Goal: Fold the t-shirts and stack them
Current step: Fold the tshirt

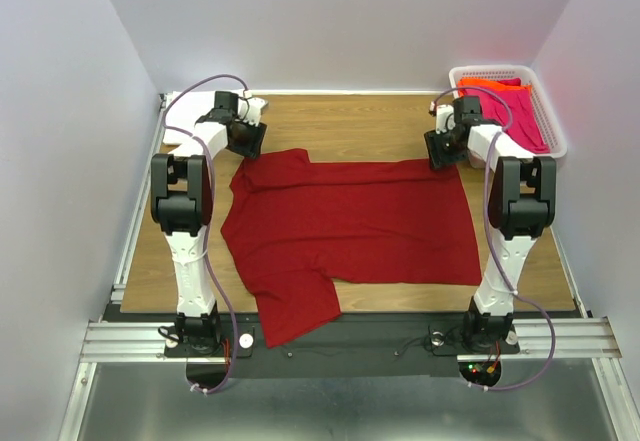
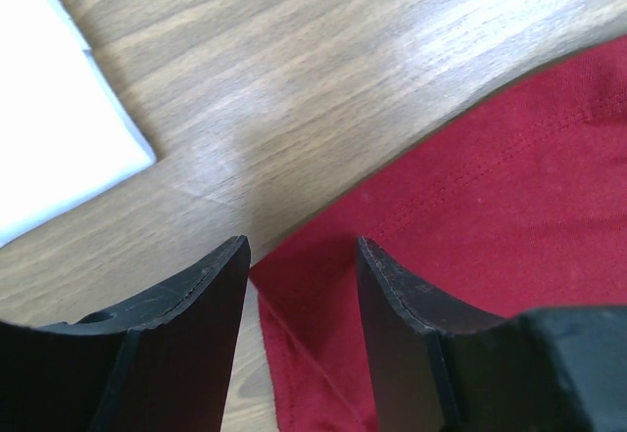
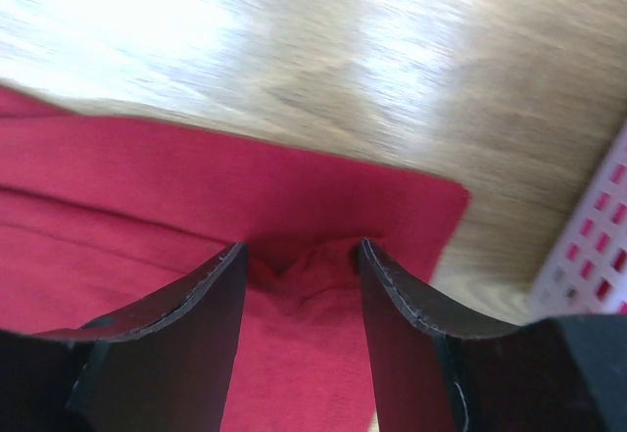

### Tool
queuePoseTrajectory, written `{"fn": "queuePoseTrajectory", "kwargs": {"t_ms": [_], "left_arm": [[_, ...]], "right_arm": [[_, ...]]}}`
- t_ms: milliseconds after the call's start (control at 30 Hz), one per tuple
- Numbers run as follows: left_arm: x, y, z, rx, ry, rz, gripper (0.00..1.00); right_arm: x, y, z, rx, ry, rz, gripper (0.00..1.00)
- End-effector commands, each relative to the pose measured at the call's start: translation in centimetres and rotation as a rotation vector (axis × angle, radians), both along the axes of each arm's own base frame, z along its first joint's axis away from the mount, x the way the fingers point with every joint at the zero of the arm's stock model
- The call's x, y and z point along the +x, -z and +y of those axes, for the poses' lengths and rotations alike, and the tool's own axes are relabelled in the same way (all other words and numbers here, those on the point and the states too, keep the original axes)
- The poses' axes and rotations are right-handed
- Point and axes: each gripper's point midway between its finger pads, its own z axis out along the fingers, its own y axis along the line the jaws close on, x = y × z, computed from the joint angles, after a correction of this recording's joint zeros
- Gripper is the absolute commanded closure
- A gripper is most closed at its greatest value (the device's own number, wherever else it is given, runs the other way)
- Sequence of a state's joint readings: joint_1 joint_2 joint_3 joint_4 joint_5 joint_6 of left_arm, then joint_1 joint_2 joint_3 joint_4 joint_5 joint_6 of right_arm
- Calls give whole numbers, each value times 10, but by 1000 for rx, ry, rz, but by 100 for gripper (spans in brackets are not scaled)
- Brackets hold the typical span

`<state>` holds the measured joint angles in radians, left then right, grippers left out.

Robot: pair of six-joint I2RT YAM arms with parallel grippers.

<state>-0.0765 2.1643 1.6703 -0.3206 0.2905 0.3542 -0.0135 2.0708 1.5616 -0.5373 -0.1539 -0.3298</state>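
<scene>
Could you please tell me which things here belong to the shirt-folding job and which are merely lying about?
Belong to the job: dark red t-shirt spread flat; pink shirt and orange shirt at far right.
Just lying about: white lattice basket holding those two; wooden table.

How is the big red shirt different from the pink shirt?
The red shirt lies spread out flat on the table; the pink shirt is bunched up in the basket. The red shirt is dark, the pink shirt bright. Both are soft cloth.
</scene>
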Motion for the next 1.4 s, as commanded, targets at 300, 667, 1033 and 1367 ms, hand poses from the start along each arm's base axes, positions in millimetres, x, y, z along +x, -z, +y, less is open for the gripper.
{"fn": "queuePoseTrajectory", "kwargs": {"t_ms": [300, 667, 1033, 1367], "left_arm": [[7, -51, 11, -33, -29, -96, 46], [4, -47, 10, -82, -35, -70, 59], [8, -45, 11, -113, -38, -69, 74], [8, -46, 8, -131, -34, -70, 86]], "right_arm": [[77, -108, 173, 459, -145, -175, 50], [86, -80, 344, 703, -231, -158, 47], [83, -50, 382, 798, -228, -114, 45], [67, -30, 400, 863, -234, -26, 46]]}}
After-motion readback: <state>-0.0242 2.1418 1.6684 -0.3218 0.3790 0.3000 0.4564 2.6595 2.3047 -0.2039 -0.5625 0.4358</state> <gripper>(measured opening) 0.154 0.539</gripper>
